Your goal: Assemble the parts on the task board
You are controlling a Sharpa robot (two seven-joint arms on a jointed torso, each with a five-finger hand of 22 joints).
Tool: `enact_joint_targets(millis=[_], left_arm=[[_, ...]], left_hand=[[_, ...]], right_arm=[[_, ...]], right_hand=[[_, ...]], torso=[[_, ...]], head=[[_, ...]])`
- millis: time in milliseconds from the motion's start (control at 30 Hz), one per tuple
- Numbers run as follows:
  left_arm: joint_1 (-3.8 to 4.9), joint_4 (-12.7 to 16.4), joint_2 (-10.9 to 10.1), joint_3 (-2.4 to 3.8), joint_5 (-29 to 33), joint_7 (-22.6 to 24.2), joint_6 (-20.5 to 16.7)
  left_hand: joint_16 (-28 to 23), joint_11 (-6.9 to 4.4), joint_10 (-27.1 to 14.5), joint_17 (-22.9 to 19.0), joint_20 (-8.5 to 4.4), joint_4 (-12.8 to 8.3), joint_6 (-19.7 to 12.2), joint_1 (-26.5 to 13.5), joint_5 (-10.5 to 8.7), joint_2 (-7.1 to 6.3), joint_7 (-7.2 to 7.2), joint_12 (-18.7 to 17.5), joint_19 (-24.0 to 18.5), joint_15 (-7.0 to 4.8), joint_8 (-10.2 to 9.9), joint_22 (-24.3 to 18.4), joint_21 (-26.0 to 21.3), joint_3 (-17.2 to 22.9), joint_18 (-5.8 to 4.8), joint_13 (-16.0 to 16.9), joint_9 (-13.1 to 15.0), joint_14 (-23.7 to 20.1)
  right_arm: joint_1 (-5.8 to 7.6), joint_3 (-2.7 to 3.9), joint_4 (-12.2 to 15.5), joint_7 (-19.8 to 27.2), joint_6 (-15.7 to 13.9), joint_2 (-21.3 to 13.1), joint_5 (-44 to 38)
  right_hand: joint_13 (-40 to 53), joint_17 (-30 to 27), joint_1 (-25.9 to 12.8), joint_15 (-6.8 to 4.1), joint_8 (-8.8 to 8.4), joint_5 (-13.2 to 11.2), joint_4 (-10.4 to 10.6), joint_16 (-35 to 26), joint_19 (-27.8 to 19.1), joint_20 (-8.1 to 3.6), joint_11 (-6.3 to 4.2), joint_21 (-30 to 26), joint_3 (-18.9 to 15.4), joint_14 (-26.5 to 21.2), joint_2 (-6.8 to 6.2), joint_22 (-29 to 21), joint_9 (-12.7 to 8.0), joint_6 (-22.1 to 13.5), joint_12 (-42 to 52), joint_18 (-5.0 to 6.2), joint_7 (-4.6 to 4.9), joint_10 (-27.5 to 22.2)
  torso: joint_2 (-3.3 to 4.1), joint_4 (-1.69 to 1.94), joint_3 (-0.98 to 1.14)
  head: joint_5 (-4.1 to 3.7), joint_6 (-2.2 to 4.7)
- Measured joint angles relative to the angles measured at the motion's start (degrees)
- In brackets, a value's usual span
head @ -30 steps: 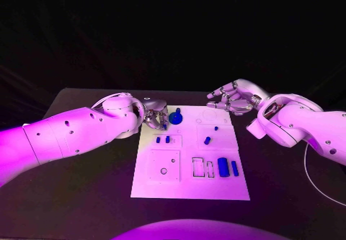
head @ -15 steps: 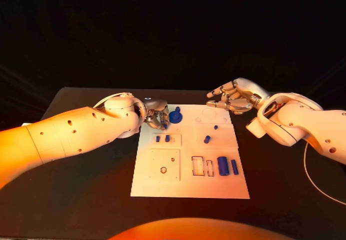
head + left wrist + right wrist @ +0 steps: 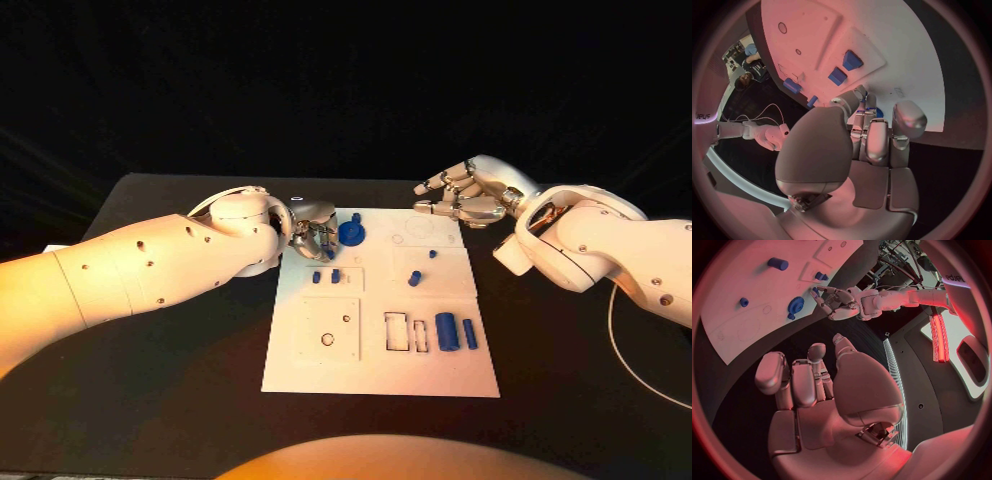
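Blue gear (image 3: pixel 352 234) sits on task board (image 3: pixel 378 375), upper left corner, frame centre. Left hand (image 3: pixel 312 233) just beside it, fingers curled; grip cannot be told. Right hand (image 3: pixel 462 198) upper right, fingers loosely curled, holding nothing.

Head camera looks down on task board (image 3: pixel 378 300); wrist cameras close, both catching board

Little lettering can be read. In the left wrist view, dark letters at the circle's rim, upside down on the robot's own pale body, look like "shar", with the end cut off. In the right wrist view, dark letters on a white panel at the rim are too bent and small to make out. The task board (image 3: pixel 381 380) bears outlines but no legible print.
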Motion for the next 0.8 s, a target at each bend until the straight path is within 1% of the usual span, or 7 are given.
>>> enact_joint_targets(millis=[100, 367, 433, 533, 567, 700, 800], left_arm=[[0.01, 0.07, -0.03, 0.00, -0.03, -0.02, 0.01], [0.01, 0.14, -0.06, 0.02, -0.09, -0.17, -0.01], [0.01, 0.14, -0.06, 0.02, -0.11, -0.24, -0.01], [0.00, 0.13, -0.03, 0.02, -0.13, -0.40, 0.00], [-0.01, 0.10, -0.02, 0.02, -0.13, -0.45, 0.01], [-0.02, 0.00, -0.01, -0.01, -0.14, -0.70, 0.13], [-0.03, -0.09, 0.00, -0.03, -0.15, -0.90, 0.28]], left_hand=[[0.00, 0.26, 0.34, 0.00, 0.00, -0.04, 0.01, 0.00, 0.00, 0.00, -0.01, 0.00, 0.00, 0.00, -0.08, 0.03, 0.00, 0.04, -0.01, 0.08, 0.02, 0.00], [0.23, 0.09, 0.52, -0.06, 0.00, -0.15, 0.41, -0.52, 0.00, -0.03, -0.01, -0.03, 0.00, 0.00, -0.14, 0.06, 0.00, 0.15, -0.01, 0.11, 0.07, 0.00], [0.23, 0.32, 0.30, -0.15, 0.00, -0.31, 0.38, -1.02, 0.00, -0.52, 0.03, -0.79, 0.00, 0.00, -0.31, 0.06, 0.00, 0.30, -0.01, 0.08, 0.06, 0.00], [0.23, 1.01, -0.95, -0.29, 0.00, -0.48, -1.58, -1.91, 0.03, -0.80, 0.93, -1.60, 0.00, 0.03, -1.51, 0.06, 0.00, 0.48, 0.00, -0.23, -0.45, -0.02], [0.23, 1.33, -1.57, -0.37, 0.00, -0.53, -3.58, -2.55, 0.03, -1.11, 1.21, -1.66, 0.00, 0.34, -2.52, 0.06, 0.00, 0.53, -0.45, -0.37, -1.08, -0.15], [0.23, 1.94, -2.59, -0.54, 0.00, -0.66, -7.33, -3.04, 0.03, -1.82, 1.75, -1.66, 0.00, 0.63, -2.96, -0.01, -0.38, 0.67, -0.88, -0.52, -1.82, 0.01], [0.23, 2.03, -3.08, -0.73, 0.20, -0.67, -7.82, -3.25, 0.04, -2.19, 2.05, -1.66, 0.21, 0.63, -2.96, -0.10, -0.49, 0.67, -0.88, -0.55, -1.83, 0.02]], right_arm=[[0.00, 0.00, -0.01, 0.01, 0.03, 0.00, 0.01], [0.00, 0.00, -0.06, 0.02, 0.09, 0.01, 0.04], [0.00, 0.00, -0.07, 0.02, 0.10, 0.01, 0.04], [0.00, 0.00, -0.07, 0.02, 0.11, 0.01, 0.05], [0.00, 0.00, -0.08, 0.02, 0.12, 0.01, 0.06], [0.00, 0.00, -0.09, 0.03, 0.13, 0.01, 0.06], [0.00, 0.00, -0.09, 0.04, 0.13, 0.00, 0.07]], right_hand=[[0.00, 0.00, 0.00, 0.00, 0.00, 0.00, 0.00, 0.00, 0.00, 0.00, 0.00, 0.00, 0.00, 0.00, 0.00, 0.00, 0.00, 0.00, 0.00, 0.00, 0.00, 0.00], [-0.01, 0.00, 0.00, 0.00, 0.00, 0.00, 0.00, 0.00, 0.00, 0.00, 0.00, 0.00, 0.00, 0.00, 0.00, 0.00, 0.00, 0.00, 0.00, 0.00, 0.00, 0.00], [-0.01, 0.00, 0.00, 0.00, 0.00, 0.00, 0.00, 0.00, 0.00, 0.00, 0.00, 0.00, 0.00, 0.00, 0.00, 0.00, 0.00, 0.00, 0.00, 0.00, 0.00, 0.00], [-0.01, -0.01, 0.00, 0.00, 0.00, 0.00, 0.00, 0.00, 0.00, 0.00, 0.00, 0.00, 0.00, 0.00, 0.00, 0.00, -0.01, 0.00, 0.00, 0.00, 0.00, 0.00], [-0.01, -0.01, 0.00, 0.00, 0.00, 0.00, 0.00, 0.00, 0.00, 0.00, 0.00, 0.00, 0.00, 0.00, 0.00, 0.00, -0.01, 0.00, 0.00, 0.00, 0.00, 0.00], [-0.01, -0.01, 0.00, 0.00, 0.00, 0.00, 0.00, 0.00, 0.00, 0.00, 0.00, 0.00, 0.00, 0.00, 0.00, 0.00, 0.00, 0.00, 0.00, 0.00, 0.00, 0.00], [-0.01, -0.01, 0.00, 0.00, 0.00, 0.00, 0.00, 0.00, 0.00, 0.00, 0.00, 0.00, 0.00, 0.00, 0.00, 0.00, -0.01, 0.00, 0.00, 0.00, 0.00, 0.00]], torso=[[-0.01, -0.01, 0.00], [-0.01, -0.03, 0.00], [-0.01, -0.03, 0.00], [0.00, -0.02, 0.01], [0.00, -0.01, 0.00], [0.00, -0.01, -0.01], [0.00, -0.02, -0.02]], head=[[0.08, 0.00], [0.18, -0.05], [0.18, -0.05], [0.18, -0.05], [0.18, -0.05], [0.18, -0.08], [0.18, -0.11]])
